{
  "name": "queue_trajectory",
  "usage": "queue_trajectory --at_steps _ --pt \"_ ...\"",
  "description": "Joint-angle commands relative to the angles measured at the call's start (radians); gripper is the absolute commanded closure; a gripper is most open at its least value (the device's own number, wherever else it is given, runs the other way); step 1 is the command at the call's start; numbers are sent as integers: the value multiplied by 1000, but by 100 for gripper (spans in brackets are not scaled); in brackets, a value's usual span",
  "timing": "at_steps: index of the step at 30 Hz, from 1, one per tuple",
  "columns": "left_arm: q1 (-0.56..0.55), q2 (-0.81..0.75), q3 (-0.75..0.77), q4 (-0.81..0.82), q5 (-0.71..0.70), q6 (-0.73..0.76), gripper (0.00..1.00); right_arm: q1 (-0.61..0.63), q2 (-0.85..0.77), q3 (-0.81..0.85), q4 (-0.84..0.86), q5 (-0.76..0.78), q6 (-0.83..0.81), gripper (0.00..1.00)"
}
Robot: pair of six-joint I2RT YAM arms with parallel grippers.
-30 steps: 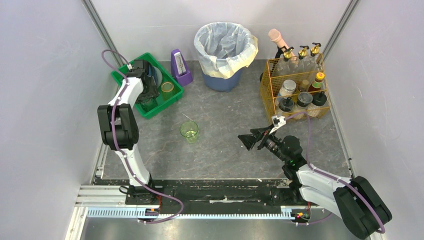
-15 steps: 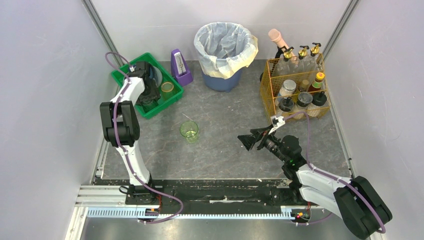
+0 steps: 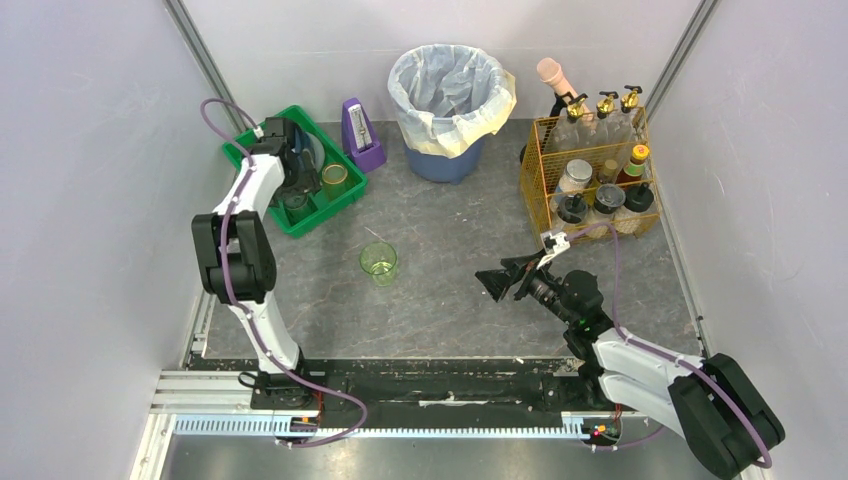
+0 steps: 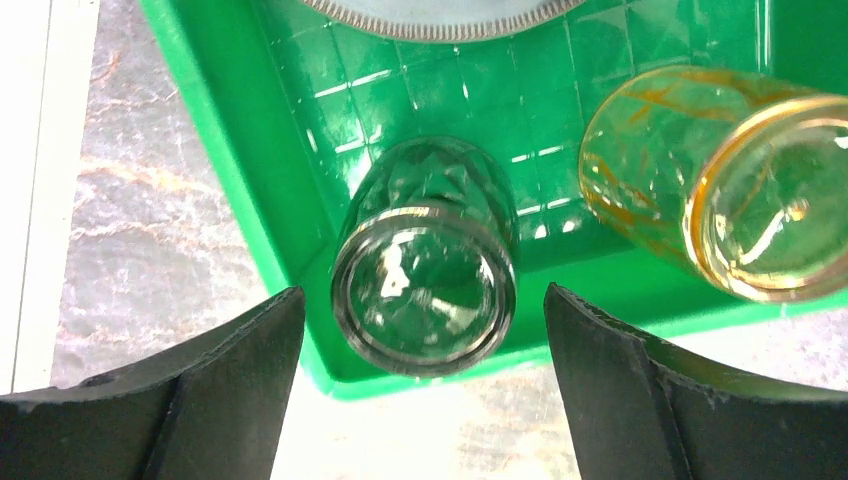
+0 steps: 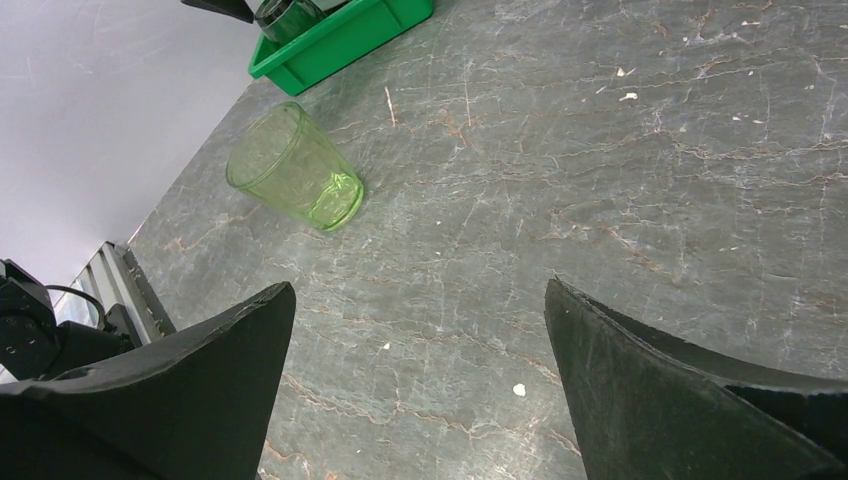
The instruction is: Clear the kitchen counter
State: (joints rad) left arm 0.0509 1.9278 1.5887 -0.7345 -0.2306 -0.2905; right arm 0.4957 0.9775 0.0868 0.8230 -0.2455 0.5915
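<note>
On the dark marbled kitchen counter (image 3: 450, 250) a green glass (image 3: 379, 262) (image 5: 295, 165) stands alone. My left gripper (image 3: 293, 190) (image 4: 422, 292) hangs open over the near corner of the green tray (image 3: 258, 165) (image 4: 250, 180). Between its jaws a smoky glass (image 4: 423, 300) (image 3: 296, 208) stands upright in the tray, with a gap on each side. An amber glass (image 4: 720, 180) (image 3: 333, 180) stands beside it, and a plate's edge (image 4: 440, 10) shows behind. My right gripper (image 3: 497, 283) (image 5: 420, 288) is open and empty, low over the counter, pointing toward the green glass.
A bin lined with a white bag (image 3: 450, 95) stands at the back. A purple metronome (image 3: 358, 130) sits by the tray. A wire basket of bottles (image 3: 590, 170) fills the back right. Walls close both sides; a black rail (image 3: 430, 385) runs along the near edge.
My left gripper has opened wider, letting go of the smoky glass, which stays in the tray. The right arm has not moved.
</note>
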Motion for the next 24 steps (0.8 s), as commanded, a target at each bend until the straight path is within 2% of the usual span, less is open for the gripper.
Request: queue_trajectory --at_steps 1,6,10,14,24 --pt "3 -139 -33 -6 18 -9 6 5 -17 45 10 5 -27 2" --pt "-38 -292 -79 18 21 -13 6 7 -21 63 -33 11 -48 2" --pt "-146 -410 -96 13 14 -4 4 23 -7 104 -104 24 -82 2" --pt "-221 -559 -182 12 31 -16 4 73 35 177 -207 56 -134 2" --pt "-247 -1050 -647 115 124 -75 4 243 240 477 -474 151 -232 7"
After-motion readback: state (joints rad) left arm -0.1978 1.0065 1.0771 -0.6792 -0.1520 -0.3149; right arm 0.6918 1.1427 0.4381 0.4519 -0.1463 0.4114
